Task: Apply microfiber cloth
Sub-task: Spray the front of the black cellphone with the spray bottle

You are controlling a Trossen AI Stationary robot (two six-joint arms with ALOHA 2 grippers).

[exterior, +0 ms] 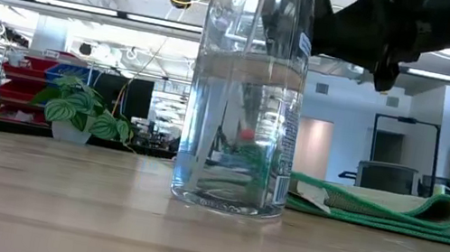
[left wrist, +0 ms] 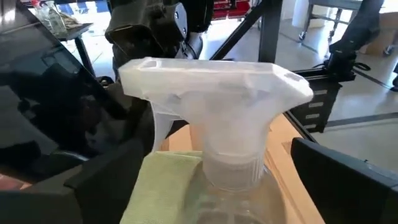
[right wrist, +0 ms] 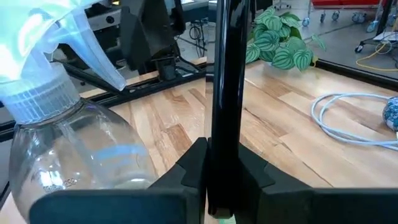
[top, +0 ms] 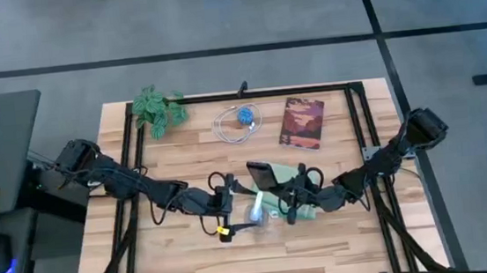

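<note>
My right gripper (top: 295,201) is closed narrow on the black phone (right wrist: 226,93), which I hold upright on its edge, clamped between my fingers (right wrist: 189,171) so that it rises as a thin dark slab straight ahead of my wrist. Taking the spray bottle (exterior: 246,93) as the landmark: the phone and my right gripper sit just beside it, on the side toward my right arm, above the microfiber cloth (top: 286,199). That pale green cloth lies crumpled and folded on the table (top: 341,243), touching or nearly touching the bottle's base on that same side; from table height its folds stretch away from the bottle, low and flat with a rolled far end. My left gripper (top: 229,210) is at the bottle's other side, its two dark fingers (left wrist: 348,180) spread wide on either flank of the white trigger head (left wrist: 211,93) without closing on it, as far as I can see. The bottle itself stands upright, clear, and filled with liquid. Farther from the bottle, toward the table's back edge, lie a coiled white cable (top: 235,124) with a blue ball, a reddish book (top: 302,122), and a leafy potted plant (top: 158,110) at the back left corner.
</note>
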